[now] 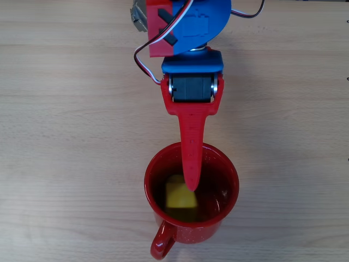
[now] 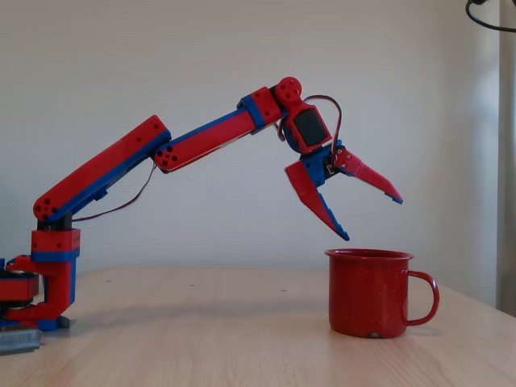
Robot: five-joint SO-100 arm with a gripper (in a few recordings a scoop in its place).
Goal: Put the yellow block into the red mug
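Mug (image 2: 369, 293) stands nearest on the surface (image 2: 201, 339), handle to the right in the fixed view. Block (image 1: 181, 195) lies inside on the mug's bottom, directly below the pincer (image 2: 374, 218). Pincer hangs just above the rim, spread wide, empty. Judgement: placement done; the coming move is closing the pincer over the mug.

Red mug (image 1: 191, 229): glossy enamel look, faint pale speckles, darker inside.
Yellow block (image 1: 180, 196): smooth plastic, slight sheen; lies inside the mug, toward 9 o'clock of its floor.
Gripper (image 2: 375, 218): matt red and blue plastic, faintly ridged.
Table (image 1: 65, 164): pale wood grain, smooth, low satin sheen.
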